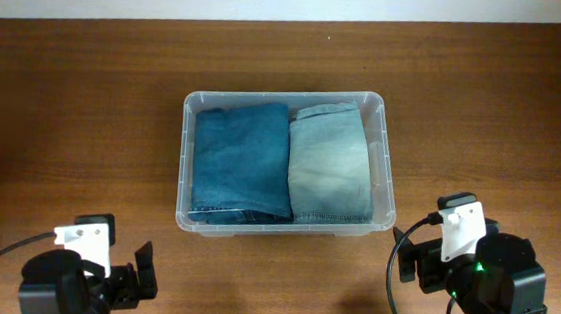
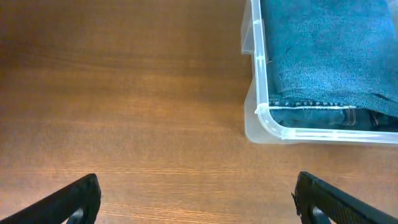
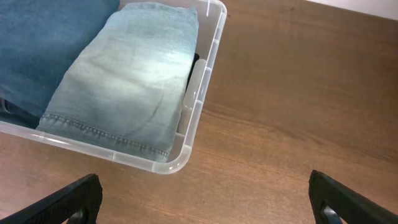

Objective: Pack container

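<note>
Counter (image 1: pixel 85 92) of brown wood grain fills nearly every view, and its far edge meets a pale strip at the top of the overhead picture. The container (image 1: pixel 388 155), a clear plastic bin with rounded corners, sits near the middle of the counter, ahead of both arms. Its base is wholly covered by two folded denim pieces lying side by side and touching. The darker blue jeans (image 1: pixel 240 164) are on the left and the paler jeans (image 1: pixel 330 166) on the right, and each fills about half the bin. What lies beneath them cannot be made out. Each wrist camera catches only part of the bin, with the rest cut off by the frame. The left hand (image 2: pixel 198 198) is open, its dark fingers spread wide over bare wood, near the bin's left corner but apart from it. The right hand (image 3: pixel 205 199) is likewise spread open and holds nothing, short of the right corner. Only the fingertips show in the wrist views, and the overhead frame crops both arms at its lower edge.
</note>
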You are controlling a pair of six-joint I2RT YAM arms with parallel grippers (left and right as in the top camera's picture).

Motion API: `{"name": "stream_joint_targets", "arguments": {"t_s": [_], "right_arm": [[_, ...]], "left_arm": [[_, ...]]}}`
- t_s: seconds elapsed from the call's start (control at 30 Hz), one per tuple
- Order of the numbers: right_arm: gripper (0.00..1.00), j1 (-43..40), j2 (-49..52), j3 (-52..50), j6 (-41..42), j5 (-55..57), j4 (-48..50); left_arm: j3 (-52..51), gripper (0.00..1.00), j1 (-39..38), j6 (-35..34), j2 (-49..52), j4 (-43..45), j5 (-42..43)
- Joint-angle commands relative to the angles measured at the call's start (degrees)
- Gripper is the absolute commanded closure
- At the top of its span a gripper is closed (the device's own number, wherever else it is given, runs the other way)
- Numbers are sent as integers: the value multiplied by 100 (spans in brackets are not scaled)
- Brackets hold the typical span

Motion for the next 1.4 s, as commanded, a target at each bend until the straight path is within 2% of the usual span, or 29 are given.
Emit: {"name": "stream_joint_targets", "arguments": {"t_s": [0.0, 0.13, 0.23, 0.33, 0.47, 0.57, 0.63, 0.83, 1.37], "right_arm": [[2, 39, 0, -4, 46, 90, 0], [2, 39, 7, -50, 39, 85, 76], [2, -330, -400, -555, -2, -70, 767], [2, -686, -1440, -1814, -15, -343, 2159], [2, -741, -3001, -3834, -17, -337, 4350], [2, -881, -3014, -4704, -17, -278, 5851], [2, -944, -3014, -5053, -17, -205, 6371], [2, -1060, -3001, -5027, 28, -234, 5425], [2, -1060, -2981, -5027, 28, -212, 5401]], "left_arm": [[2, 1, 2, -74, -9, -9, 42], [2, 1, 2, -74, -9, -9, 42], [2, 1, 2, -74, -9, -9, 42], [2, 1, 2, -74, -9, -9, 42], [2, 1, 2, -74, -9, -9, 42], [2, 1, 2, -74, -9, -9, 42], [2, 0, 2, -74, -9, -9, 42], [2, 1, 2, -74, -9, -9, 42], [2, 1, 2, -74, -9, -9, 42]]}}
